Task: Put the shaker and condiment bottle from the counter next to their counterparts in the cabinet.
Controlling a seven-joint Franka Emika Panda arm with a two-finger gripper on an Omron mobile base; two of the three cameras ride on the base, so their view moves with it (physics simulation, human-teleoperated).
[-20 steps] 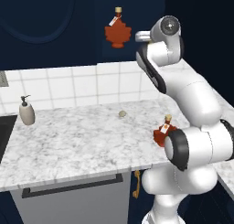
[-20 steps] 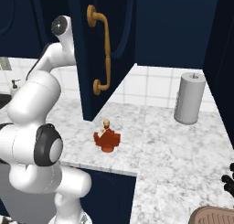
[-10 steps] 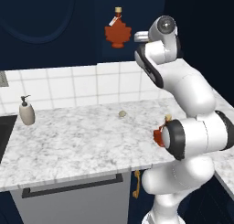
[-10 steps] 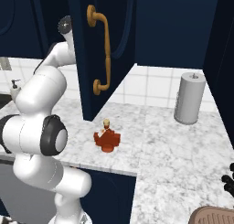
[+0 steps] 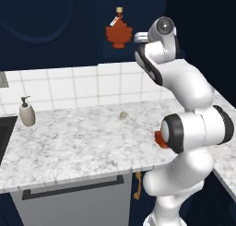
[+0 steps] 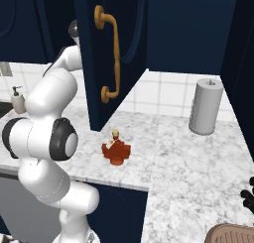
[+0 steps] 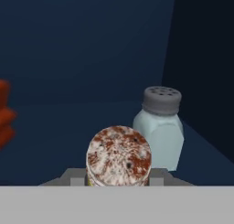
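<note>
In the hand view my gripper (image 7: 118, 178) is shut on the shaker (image 7: 119, 155), whose red-brown speckled cap faces the camera. It is held inside the dark cabinet (image 7: 91, 45), just left of and in front of the pale blue-grey shaker (image 7: 160, 127) on the shelf. The edge of a red-orange leaf bottle (image 7: 4, 113) shows at the far left; this bottle (image 5: 119, 31) stands up in the cabinet beside my wrist. The condiment bottle (image 6: 116, 150) stands on the counter below the open cabinet door (image 6: 111, 58), and my elbow hides most of this bottle (image 5: 158, 138) in the left base view.
A beige soap dispenser (image 5: 26, 112) stands at the counter's left by the sink. A small beige lump (image 5: 123, 114) lies mid-counter. A grey paper towel roll (image 6: 206, 105) stands at the back right. The open door with its brass handle (image 6: 113, 53) hangs right of my arm.
The elbow has swung up and across, so it now covers most of the counter bottle in the left base view. The wrist has edged slightly further in at the cabinet.
</note>
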